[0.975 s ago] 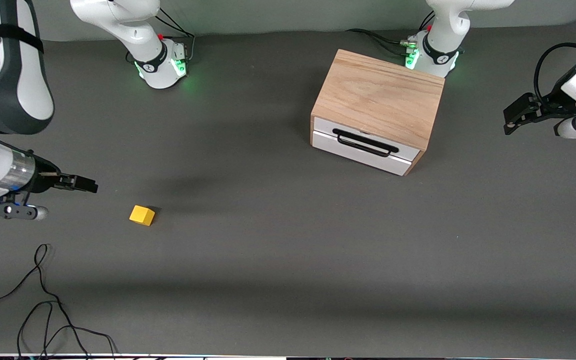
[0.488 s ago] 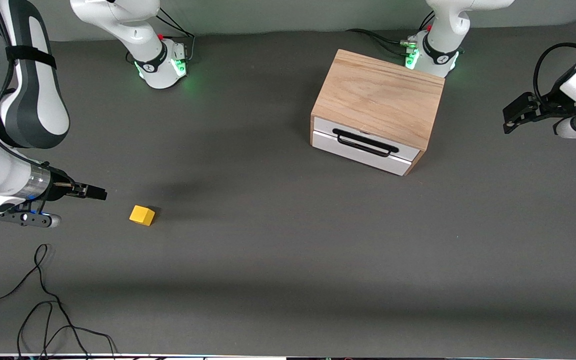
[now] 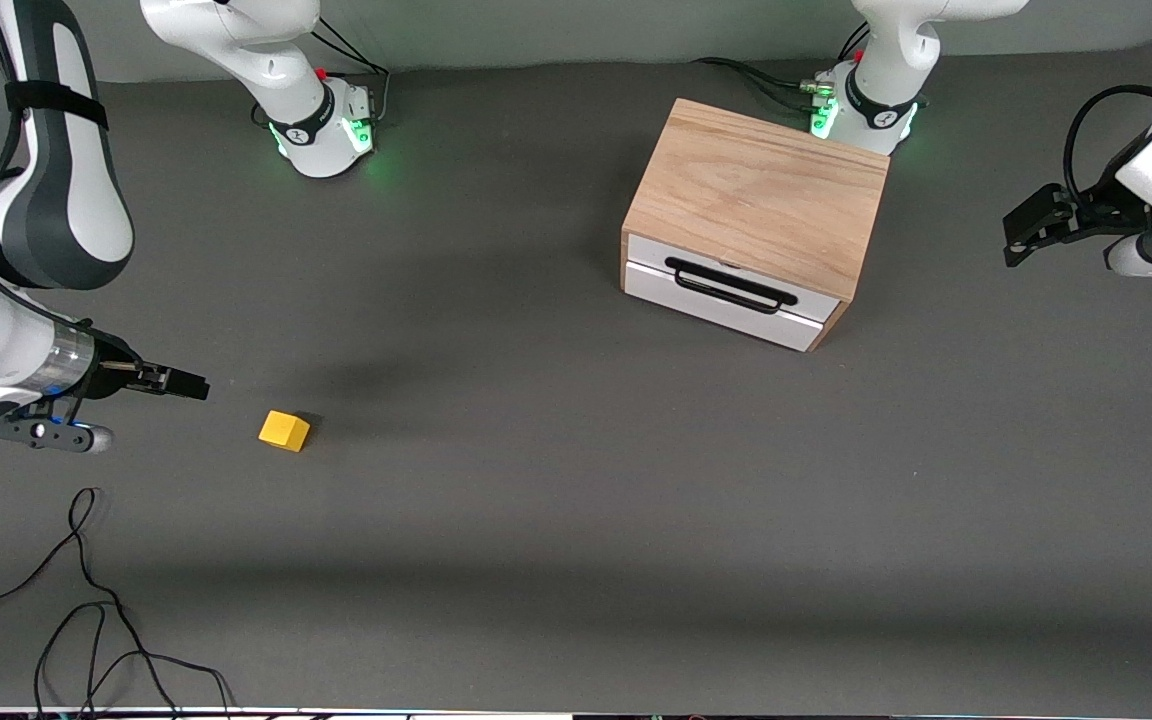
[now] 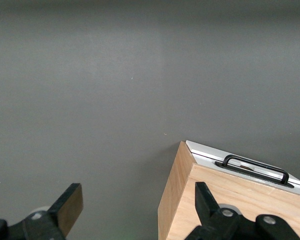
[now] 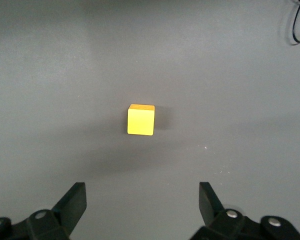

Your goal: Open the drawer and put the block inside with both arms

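Since a moment earlier my right gripper (image 3: 186, 383) had come down slightly, fingers spread wide and empty over the table (image 3: 536, 520) at the right arm's end. My left gripper (image 3: 1018, 232) waited, also spread and empty, beside the wooden box (image 3: 756, 195). Its drawer (image 3: 726, 300) was closed. I judged the block light, rigid and smooth-faced, best pinched across two flat sides. I'd hook the handle (image 3: 731, 285) at its middle.
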Motion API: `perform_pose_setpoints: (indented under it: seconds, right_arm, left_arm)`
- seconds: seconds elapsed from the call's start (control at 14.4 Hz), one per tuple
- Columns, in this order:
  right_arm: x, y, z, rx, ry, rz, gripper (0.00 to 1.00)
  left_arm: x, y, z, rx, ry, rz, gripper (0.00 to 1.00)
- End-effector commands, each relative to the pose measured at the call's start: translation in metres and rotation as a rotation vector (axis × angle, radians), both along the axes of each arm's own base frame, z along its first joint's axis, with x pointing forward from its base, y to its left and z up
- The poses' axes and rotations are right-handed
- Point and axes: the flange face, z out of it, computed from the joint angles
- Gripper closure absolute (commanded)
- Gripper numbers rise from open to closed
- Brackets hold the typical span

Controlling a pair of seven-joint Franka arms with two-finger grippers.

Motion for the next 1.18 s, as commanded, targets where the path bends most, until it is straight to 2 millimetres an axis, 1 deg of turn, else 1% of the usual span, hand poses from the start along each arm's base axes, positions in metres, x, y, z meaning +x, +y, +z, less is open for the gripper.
perform_pose_setpoints:
  seconds: [0.0,0.14,0.28,0.35,0.42,0.49,0.63,0.7,0.77,0.84,0.91,1.05,1.11]
  right_arm:
    - [0.000,-0.007,0.011,-0.034,-0.037,-0.024,0.00]
    - [0.014,-0.004,0.018,-0.044,-0.041,-0.041,0.00]
    - [0.016,0.007,0.017,-0.054,-0.021,-0.086,0.00]
    - [0.018,0.007,0.018,-0.053,-0.026,-0.092,0.00]
    - [0.019,0.008,0.024,-0.051,-0.035,-0.096,0.00]
    - [0.017,0.009,0.034,-0.044,-0.046,-0.097,0.00]
    - [0.009,0.004,0.064,-0.036,-0.083,-0.093,0.00]
    - [0.005,0.004,0.065,-0.038,-0.053,-0.088,0.00]
    - [0.005,0.008,0.065,-0.048,-0.044,-0.079,0.00]
    - [0.004,0.006,0.070,-0.049,-0.044,-0.079,0.00]
    - [0.001,0.002,0.069,-0.049,-0.027,-0.075,0.00]
    - [0.005,0.003,0.089,-0.045,-0.062,-0.071,0.00]
    - [0.005,0.003,0.091,-0.045,-0.065,-0.065,0.00]
  left_arm:
    - [-0.001,-0.002,0.004,0.002,0.008,-0.012,0.00]
    - [0.000,-0.002,0.004,0.003,0.008,-0.012,0.00]
    - [0.000,-0.002,0.004,0.004,0.009,-0.012,0.00]
    - [0.000,-0.002,0.004,0.002,0.010,-0.013,0.00]
    - [0.000,-0.001,0.004,0.002,0.008,-0.010,0.00]
    - [0.000,-0.001,0.004,0.002,0.010,-0.012,0.00]
    - [0.000,-0.001,0.004,0.002,0.008,-0.012,0.00]
    - [0.000,0.000,0.004,0.003,0.008,-0.010,0.00]
    - [0.000,0.000,0.004,0.002,0.008,-0.010,0.00]
    - [0.000,0.001,0.004,0.002,0.008,-0.013,0.00]
    - [0.000,0.000,0.004,0.002,0.010,-0.013,0.00]
    - [0.000,-0.001,0.004,0.003,0.008,-0.010,0.00]
    - [0.000,-0.001,0.004,0.002,0.008,-0.010,0.00]
